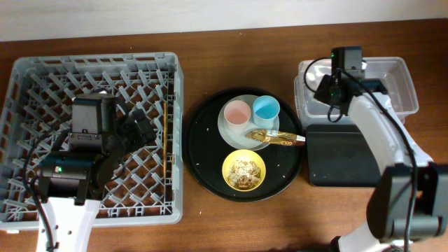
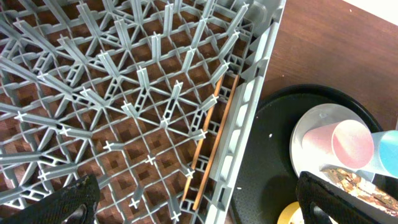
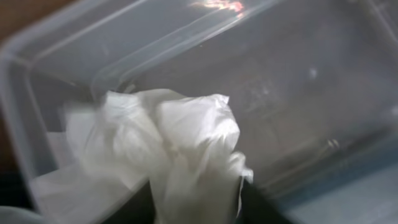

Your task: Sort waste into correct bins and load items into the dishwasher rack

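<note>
Item 1. Crumpled white tissue (image 3: 168,140): fills the middle of the right wrist view, hanging over the inside of the clear tub (image 3: 298,74), near the tub's left end. It sits right at the right fingers (image 1: 334,106) and covers them. The view is blurred, so I cannot tell whether they are pinching it, but they stand partly open.

Item 2. Left fingers (image 2: 68,202): spread wide with nothing between them, above the dishwasher rack (image 1: 14,105).

Item 3. Chopsticks (image 2: 208,143): lying flat on the rack's lattice, along the inside of its right wall, between the two left fingers as the wrist camera sees them, but below them and untouched.

Item 4. Round black tray (image 1: 203,161), mid-worktop (image 1: 231,42), carrying:
- a plate (image 1: 231,136) with the pink cup (image 1: 237,112) and light-blue cup (image 1: 266,108) standing side by side on it
- a gold-brown wrapper (image 1: 276,137) lying across the plate's near-right edge
- a yellow bowl (image 1: 227,171) just beside the plate, holding food scraps (image 1: 245,173)

Item 5. Black rectangular tray (image 1: 343,157): directly in front of the clear tub.
</note>
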You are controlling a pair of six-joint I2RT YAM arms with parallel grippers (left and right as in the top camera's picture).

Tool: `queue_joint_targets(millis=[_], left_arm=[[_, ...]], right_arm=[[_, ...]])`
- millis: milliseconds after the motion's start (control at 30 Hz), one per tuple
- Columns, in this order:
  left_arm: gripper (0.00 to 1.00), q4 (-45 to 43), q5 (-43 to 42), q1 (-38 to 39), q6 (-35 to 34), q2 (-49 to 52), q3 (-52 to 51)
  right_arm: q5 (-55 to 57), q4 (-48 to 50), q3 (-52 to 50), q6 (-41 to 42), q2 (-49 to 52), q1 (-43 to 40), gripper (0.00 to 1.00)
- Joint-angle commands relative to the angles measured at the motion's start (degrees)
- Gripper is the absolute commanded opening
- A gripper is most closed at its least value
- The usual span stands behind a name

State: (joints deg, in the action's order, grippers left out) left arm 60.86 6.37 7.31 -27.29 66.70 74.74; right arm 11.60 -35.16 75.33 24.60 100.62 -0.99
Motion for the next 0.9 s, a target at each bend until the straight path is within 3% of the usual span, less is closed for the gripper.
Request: queue_joint_targets(millis=[0, 100, 200, 333, 367, 400, 433, 533, 667, 867], left_arm=[[0.99, -0.09, -0.17, -0.20, -0.50, -0.66, 0.26], [0.99, -0.09, -0.17, -0.20, -0.48, -0.66, 0.28], [0.99, -0.09, -0.17, -0.20, -0.48, -0.66, 0.26], [0.99, -0.09, -0.17, -0.20, -0.50, -0.66, 0.26], [0.99, -0.09, -0.17, -0.20, -0.48, -0.66, 0.26], [0.99, -0.09, -0.17, -0.20, -0.50, -0.66, 0.26], [0.99, -0.09, -0.17, -0.20, -0.50, -0.66, 0.26], [0.99, -0.09, -0.17, -0.20, -0.50, -0.66, 0.26], [0.99, -0.09, -0.17, -0.20, -0.50, -0.66, 0.26], [0.99, -0.09, -0.17, -0.20, -0.50, -0.66, 0.26]], right_arm=[[1.11, 1.64, 1.05, -1.88, 0.22, -0.55, 0.99], [1.07, -2.10, 5.33, -1.88, -2.23, -0.63, 0.99], [-1.70, -13.20, 12.44, -1.81, -5.70, -0.52, 0.99], [-25.99, -27.63, 18.01, -1.92, -9.31, -0.52, 0.99], [-27.85, -31.30, 18.01, -1.90, -10.10, -0.52, 0.99], [-27.67, -34.07, 18.01, -1.86, -10.21, -0.52, 0.93], [-27.71, -36.52, 17.86, -1.11, -10.19, -0.52, 0.80], [-27.63, -41.88, 15.26, 6.49, -10.14, 1.11, 0.76], [-26.99, -41.62, 9.09, 12.55, -10.16, 5.44, 0.75], [-19.15, -31.01, -4.20, 32.44, -10.16, 15.43, 0.75]])
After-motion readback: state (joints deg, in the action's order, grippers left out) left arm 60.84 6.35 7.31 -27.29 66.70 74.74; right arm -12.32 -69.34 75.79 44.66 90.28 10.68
